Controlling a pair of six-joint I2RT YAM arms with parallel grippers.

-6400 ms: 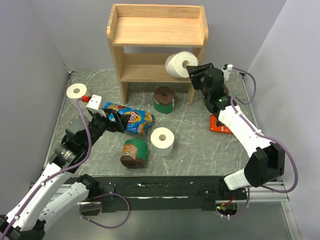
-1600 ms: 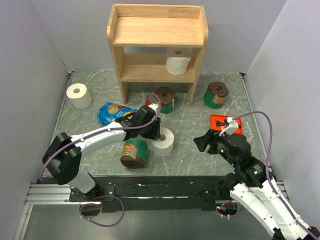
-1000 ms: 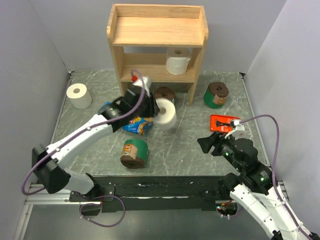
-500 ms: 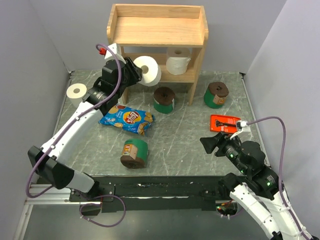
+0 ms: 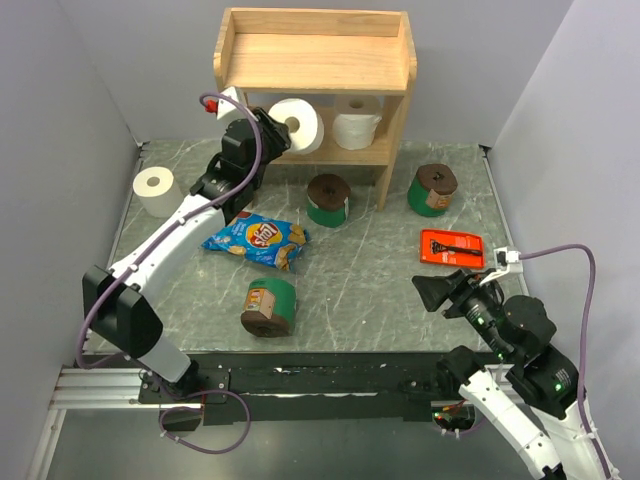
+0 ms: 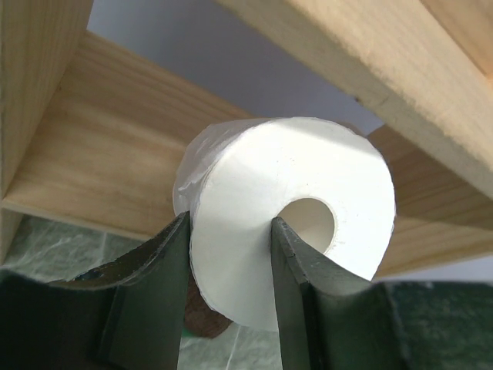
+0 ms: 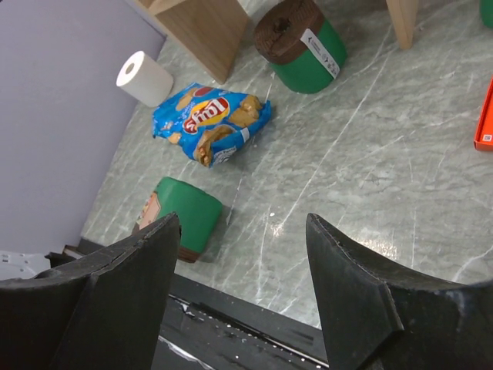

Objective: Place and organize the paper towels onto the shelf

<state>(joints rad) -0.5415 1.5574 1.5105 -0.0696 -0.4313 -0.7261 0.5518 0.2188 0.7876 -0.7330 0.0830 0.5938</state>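
Observation:
My left gripper (image 5: 275, 130) is shut on a white paper towel roll (image 5: 299, 126), one finger in its hollow core, holding it in front of the lower tier of the wooden shelf (image 5: 315, 60); the wrist view shows the roll (image 6: 289, 216) against the shelf boards. Another white roll (image 5: 357, 123) stands on that lower tier. A third white roll (image 5: 157, 191) sits on the table at far left. Green-wrapped rolls lie at centre (image 5: 328, 199), right (image 5: 432, 189) and front (image 5: 269, 305). My right gripper (image 5: 432, 291) hangs open and empty above the table's front right.
A blue chip bag (image 5: 255, 238) lies between the left rolls. An orange razor package (image 5: 455, 248) lies at right, just beyond my right gripper. Grey walls close in both sides. The shelf's top board carries nothing.
My left gripper has carried the white roll a little right and up, closer to the shelf's lower tier. The right arm has drawn back toward the front right.

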